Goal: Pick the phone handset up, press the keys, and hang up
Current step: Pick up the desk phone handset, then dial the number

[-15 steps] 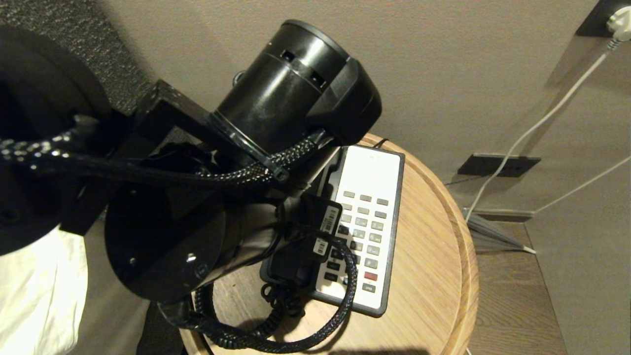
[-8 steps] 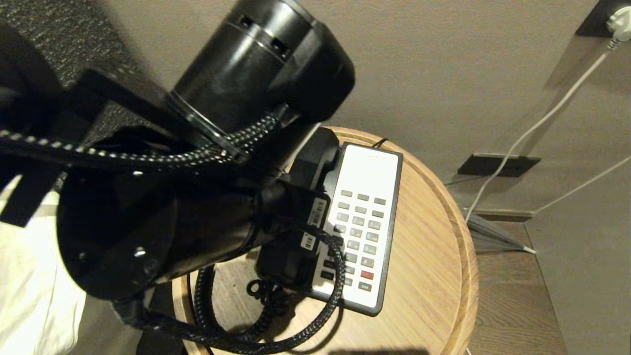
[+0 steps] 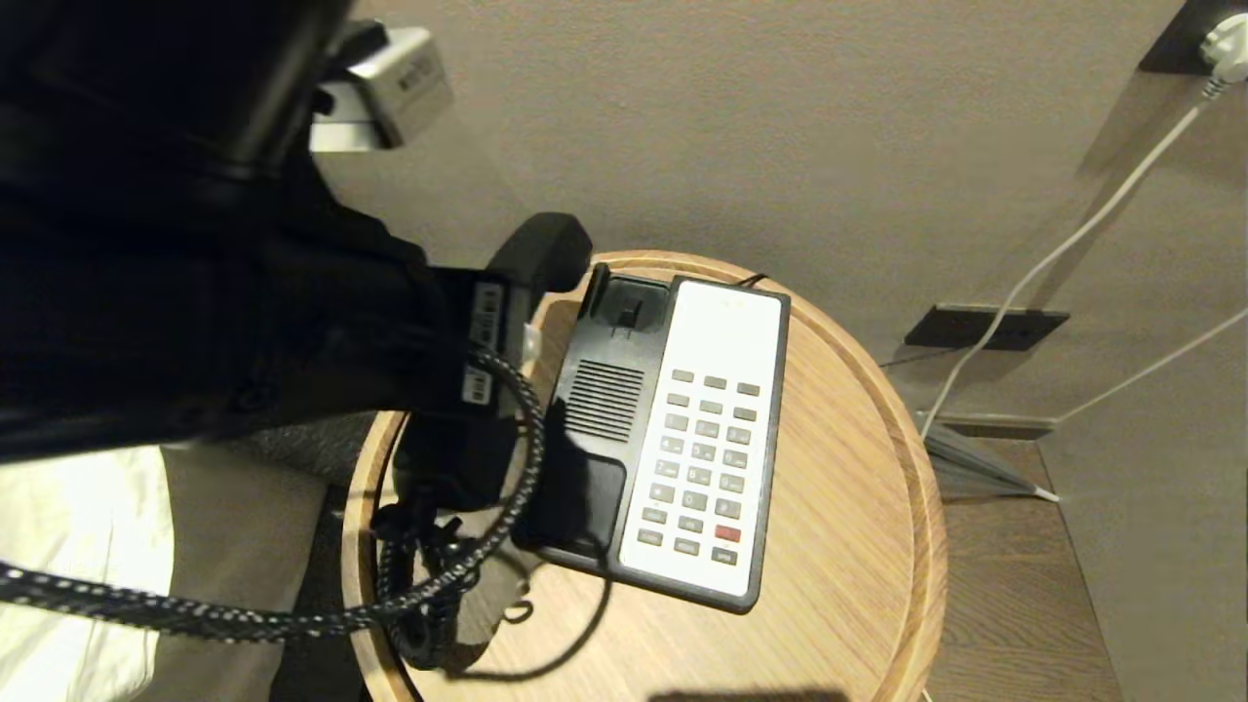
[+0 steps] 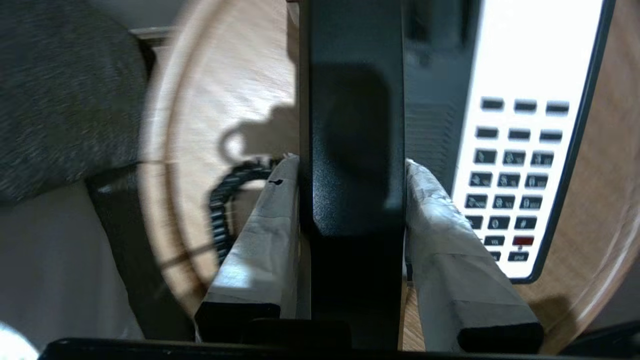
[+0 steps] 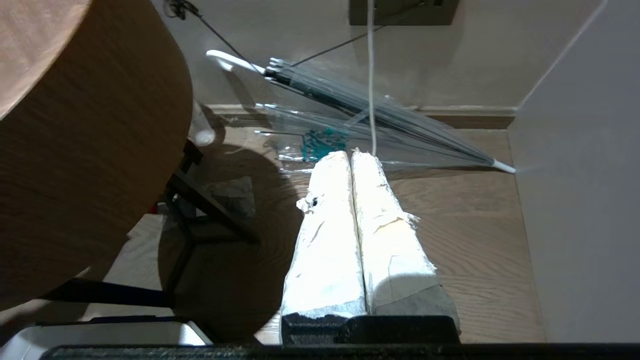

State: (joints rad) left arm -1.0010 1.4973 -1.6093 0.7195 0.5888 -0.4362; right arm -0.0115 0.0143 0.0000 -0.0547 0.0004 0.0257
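**Item 1. Left claw** (image 4: 351, 165): your working gripper, taped fingers (image 4: 270, 220) clamped one on each flat side of the long black plastic phone handset (image 4: 351, 125). You hold it across its middle, clear of the base.

**Item 2. Phone handset** (image 3: 536, 255): held in the left claw, up and off to the outer side of the phone. Its black coiled cord (image 3: 419, 585) hangs below the claw to the tabletop.

**Item 3. Flat black-and-white phone base** (image 3: 624, 429): lies just beside the claw, toward the middle of the round light-wood side table (image 3: 858, 507). Its cradle and black slotted speaker grille (image 3: 604, 400) stand bare, so you can count the lift as done.

**Item 4. Small grey rectangular keys** (image 3: 707, 453), in rows of three with one red button (image 3: 727, 533), on the white faceplate: beyond the grille from the claw, nothing touching them. Judged outstanding: the pressing.

**Item 5. Right claw** (image 5: 352, 160): parked low beside the table, pointing at the wooden floor, taped fingers pressed together on nothing. A folded clear umbrella (image 5: 370, 120) lies ahead of it.

**Remaining for you:** press the keys, then set the handset back in the cradle. The free right claw looks the likely one for the keys.
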